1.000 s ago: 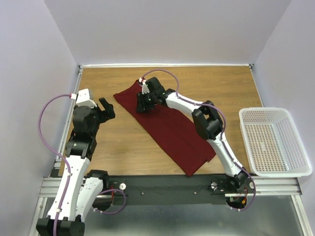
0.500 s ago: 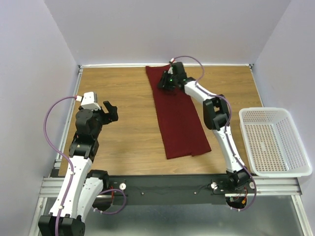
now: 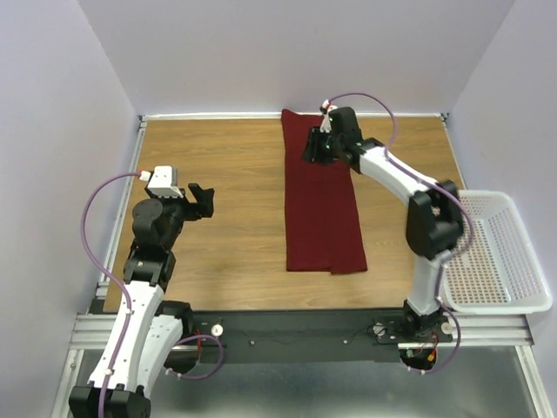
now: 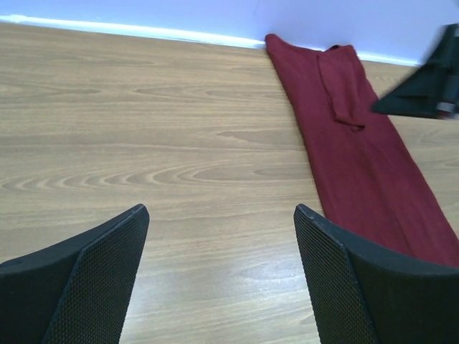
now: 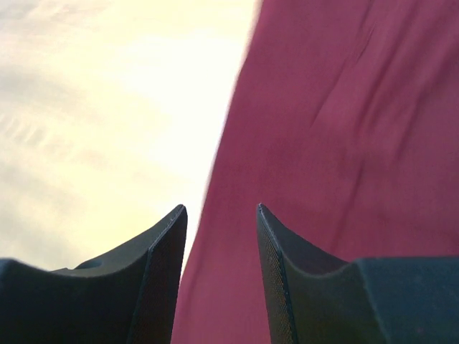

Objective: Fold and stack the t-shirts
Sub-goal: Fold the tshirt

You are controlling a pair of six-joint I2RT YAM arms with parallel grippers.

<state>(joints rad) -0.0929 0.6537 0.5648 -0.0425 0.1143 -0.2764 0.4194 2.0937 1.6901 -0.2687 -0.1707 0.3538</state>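
Note:
The dark red t-shirt (image 3: 322, 209) lies flat on the wooden table as a long narrow strip, running from the back edge toward the front. It also shows in the left wrist view (image 4: 358, 158) and under the right wrist camera (image 5: 344, 107). My right gripper (image 3: 315, 148) hovers over the strip's far end near its left edge; its jaws stand apart with nothing between them (image 5: 221, 208). My left gripper (image 3: 202, 198) is open and empty over bare wood left of the shirt (image 4: 221, 209).
A white mesh basket (image 3: 487, 195) stands at the table's right edge, beside the right arm's elbow. Part of the right arm (image 4: 423, 86) shows dark in the left wrist view. Walls close the table on three sides.
The shirt has swung from a diagonal lie to straight front-to-back and shifted right. My right gripper moved back and right with its far end. My left gripper edged right.

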